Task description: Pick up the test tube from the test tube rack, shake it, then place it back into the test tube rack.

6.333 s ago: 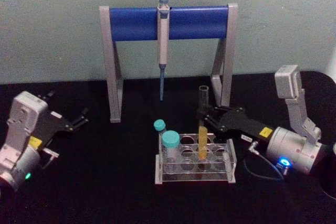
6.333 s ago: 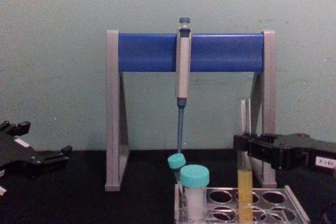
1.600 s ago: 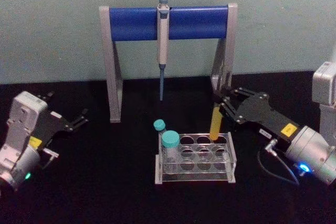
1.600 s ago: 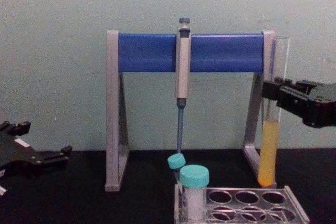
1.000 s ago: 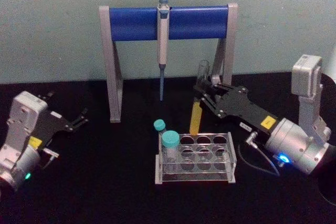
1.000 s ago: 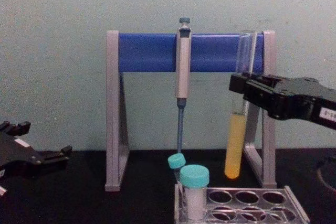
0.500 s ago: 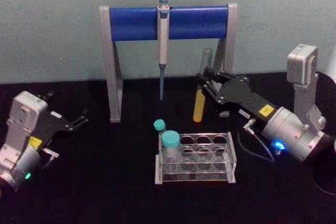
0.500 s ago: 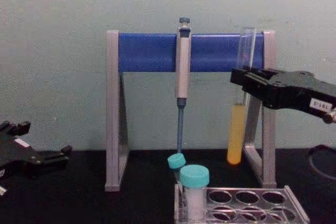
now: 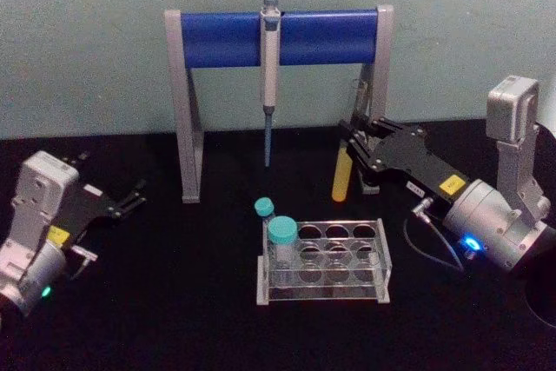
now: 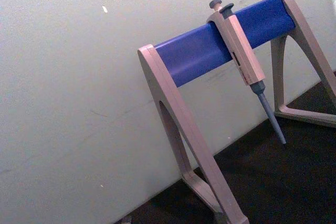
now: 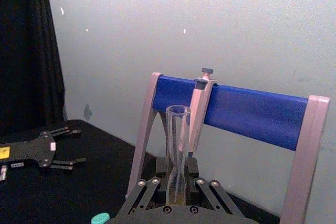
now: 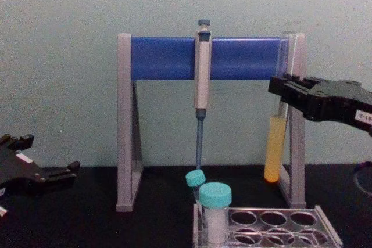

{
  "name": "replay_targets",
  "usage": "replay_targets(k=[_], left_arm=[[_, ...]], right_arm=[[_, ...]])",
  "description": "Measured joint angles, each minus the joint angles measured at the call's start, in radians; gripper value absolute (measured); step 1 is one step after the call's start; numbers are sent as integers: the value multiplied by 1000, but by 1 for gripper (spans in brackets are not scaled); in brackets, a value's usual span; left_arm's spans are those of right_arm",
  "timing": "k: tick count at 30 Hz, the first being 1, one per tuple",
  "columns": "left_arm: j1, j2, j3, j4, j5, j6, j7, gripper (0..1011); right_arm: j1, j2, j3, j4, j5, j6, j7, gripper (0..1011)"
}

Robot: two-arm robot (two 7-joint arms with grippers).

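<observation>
holding the test tube (image 9: 344, 169) up at the centre right of the head view, your right gripper (image 9: 354, 147) has its jaws pinching the glass above the yellow-orange liquid. the tube hangs a little tilted, above and behind the test tube rack (image 9: 322, 298) at lower centre, not touching it. so the pick-up is done and, i judge, you are in the shaking part; returning the tube into a hole is left, while your left gripper (image 9: 133, 196) rests at the left edge, jaws spread, holding nothing.
</observation>
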Motion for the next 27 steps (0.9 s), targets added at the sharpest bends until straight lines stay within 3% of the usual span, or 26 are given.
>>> replay_targets(k=[12, 27], left_arm=[[0, 0, 0, 0, 0, 0, 0, 1010], [0, 0, 0, 0, 0, 0, 0, 1010]], right_arm=[[-29, 15, 31, -25, -6, 6, -14, 221], [-134, 57, 69, -129, 14, 30, -17, 221]])
